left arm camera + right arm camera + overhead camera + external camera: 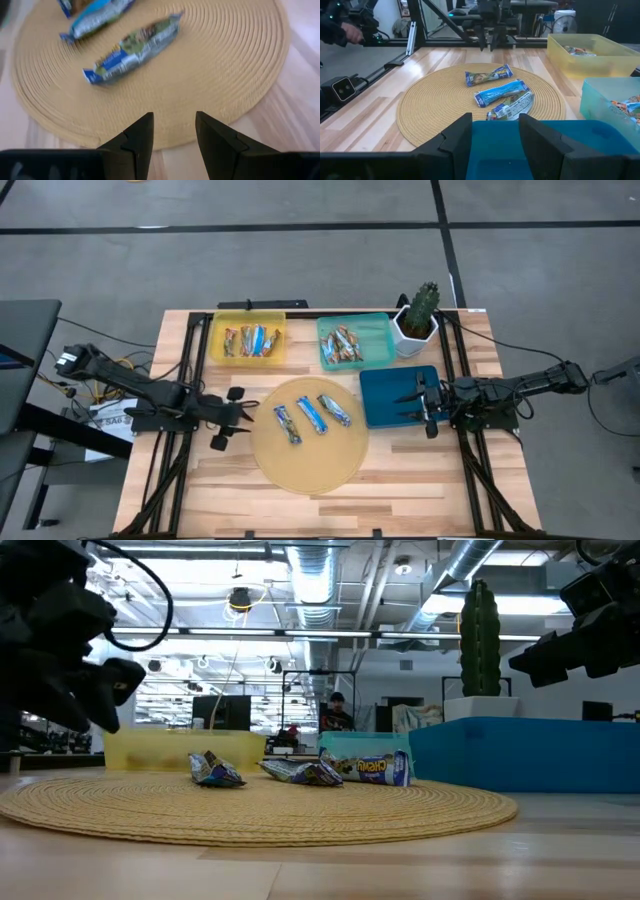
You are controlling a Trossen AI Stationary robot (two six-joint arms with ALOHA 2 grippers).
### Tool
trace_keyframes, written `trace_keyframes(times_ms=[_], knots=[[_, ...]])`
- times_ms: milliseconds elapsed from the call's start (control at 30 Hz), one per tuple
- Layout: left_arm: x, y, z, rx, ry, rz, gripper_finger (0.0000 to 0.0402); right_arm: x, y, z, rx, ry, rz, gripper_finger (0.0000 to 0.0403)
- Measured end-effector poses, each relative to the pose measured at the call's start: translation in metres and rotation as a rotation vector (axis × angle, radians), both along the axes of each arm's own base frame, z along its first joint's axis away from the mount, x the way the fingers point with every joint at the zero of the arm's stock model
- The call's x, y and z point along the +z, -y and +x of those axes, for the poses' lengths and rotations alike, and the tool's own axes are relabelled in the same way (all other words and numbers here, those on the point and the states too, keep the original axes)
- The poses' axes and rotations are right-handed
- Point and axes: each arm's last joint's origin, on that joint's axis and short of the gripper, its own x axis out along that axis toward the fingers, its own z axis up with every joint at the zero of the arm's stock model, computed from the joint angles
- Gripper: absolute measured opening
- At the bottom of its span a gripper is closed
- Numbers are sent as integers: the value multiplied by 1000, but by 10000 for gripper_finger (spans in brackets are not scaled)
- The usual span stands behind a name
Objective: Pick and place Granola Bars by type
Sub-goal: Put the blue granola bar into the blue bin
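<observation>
Three blue-and-white Granola Bars [288, 423] [313, 414] [335, 411] lie flat on a round woven mat [310, 465]. More bars fill the yellow tray [248, 340] and the teal tray [345, 343] at the far side. My left gripper [240, 418] [174, 131] hovers open at the mat's left rim, slanting down toward the nearest bar [132, 50], with nothing between its fingers. My right gripper [415, 402] [495, 130] stands open above the dark blue tray [385, 405], which looks bare inside.
A cactus in a white pot [418, 320] stands at the far right beside the teal tray. Bare wooden tabletop [300, 510] lies along the near edge. In the right wrist view a person's hand [350, 32] shows beyond the table's left side.
</observation>
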Motion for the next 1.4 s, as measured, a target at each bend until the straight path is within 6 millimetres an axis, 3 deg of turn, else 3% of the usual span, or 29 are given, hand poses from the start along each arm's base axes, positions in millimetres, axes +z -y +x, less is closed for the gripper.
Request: trace_keyframes(times_ms=[233, 1200, 1400], knots=[[-14, -4, -13, -7, 163, -32, 140, 0, 0, 0, 0, 0, 0, 154], [25, -11, -30, -30, 708, 105, 140, 0, 0, 0, 0, 0, 0, 154], [29, -9, -36, -164, 788, 128, 140, 0, 0, 0, 0, 0, 0, 154]])
